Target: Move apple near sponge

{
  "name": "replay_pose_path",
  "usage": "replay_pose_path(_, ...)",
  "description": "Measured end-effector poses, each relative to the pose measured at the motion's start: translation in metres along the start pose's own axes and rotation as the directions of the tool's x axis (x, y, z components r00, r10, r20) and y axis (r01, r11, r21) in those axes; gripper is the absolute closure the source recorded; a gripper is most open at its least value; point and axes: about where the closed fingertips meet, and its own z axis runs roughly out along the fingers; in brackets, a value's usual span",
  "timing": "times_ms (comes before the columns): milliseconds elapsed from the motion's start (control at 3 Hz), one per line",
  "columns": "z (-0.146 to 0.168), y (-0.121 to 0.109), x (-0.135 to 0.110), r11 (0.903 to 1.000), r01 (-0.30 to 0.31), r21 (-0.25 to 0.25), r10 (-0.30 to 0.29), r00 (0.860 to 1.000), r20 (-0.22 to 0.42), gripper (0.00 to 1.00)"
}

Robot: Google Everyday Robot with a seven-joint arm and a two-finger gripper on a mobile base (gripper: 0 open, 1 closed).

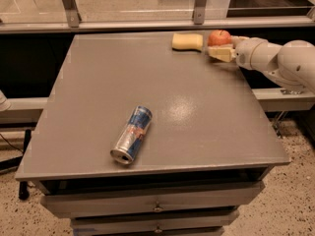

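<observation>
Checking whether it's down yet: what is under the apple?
The claw, at the far right of the table, covers the apple low down, so what lies beneath cannot be seen. The sponge lies just left of it.

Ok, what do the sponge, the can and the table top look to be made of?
Sponge: soft foam, matte pale yellow, rounded edges. Can: thin metal, probably aluminium, glossy blue-and-silver print with bright glints. Table: grey top, smooth with a dull sheen; painted metal or laminate, hard to say. The gripper, at the far right edge beside the sponge, holds the apple.
</observation>
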Motion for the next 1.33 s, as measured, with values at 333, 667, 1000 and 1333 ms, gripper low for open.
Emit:
replay_pose_path(333,0.002,0.001,0.016,0.9994,-0.033,-0.013,0.033,0.999,-0.023,1.00)
replay_pose_path(667,0.010,0.008,0.027,0.9960,-0.070,-0.056,0.067,0.997,-0.046,0.82)
replay_pose_path(1000,0.013,0.010,0.028,0.9945,-0.078,-0.070,0.075,0.996,-0.052,0.58)
replay_pose_path(1333,0.013,0.011,0.028,0.9944,-0.078,-0.070,0.075,0.996,-0.053,0.35)
